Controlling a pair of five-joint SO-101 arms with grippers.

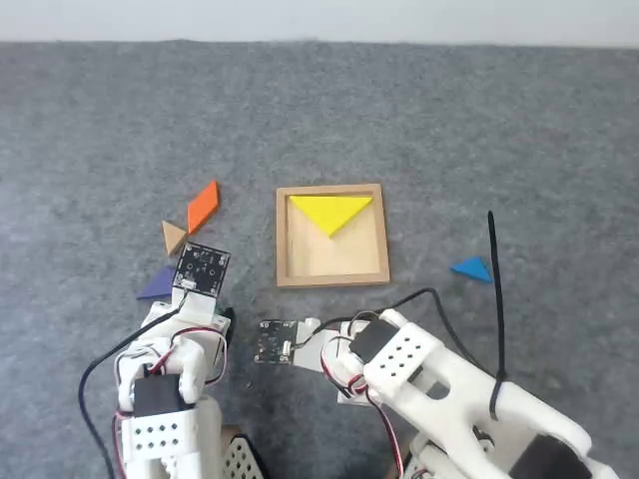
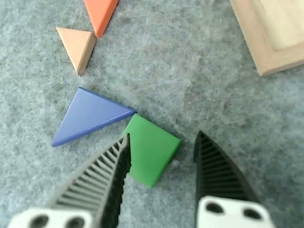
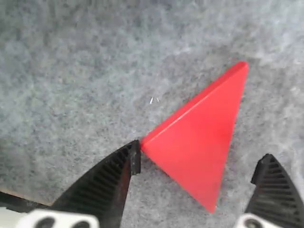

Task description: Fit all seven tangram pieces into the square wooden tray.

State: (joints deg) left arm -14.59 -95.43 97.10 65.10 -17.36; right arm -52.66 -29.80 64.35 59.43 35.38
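Purple triangle (image 2: pixel 90 116) apparently touches green square (image 2: pixel 151 149).

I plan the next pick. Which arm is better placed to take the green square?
Left. The left gripper is open over the green square; the right gripper hangs over the red triangle.

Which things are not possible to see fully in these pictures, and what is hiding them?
- High view: the left arm's camera board covers part of the dark blue triangle.
- Left wrist view: the picture's edge cuts off the orange piece and the wooden tray.
- Right wrist view: whether the right gripper touches the red triangle cannot be told.
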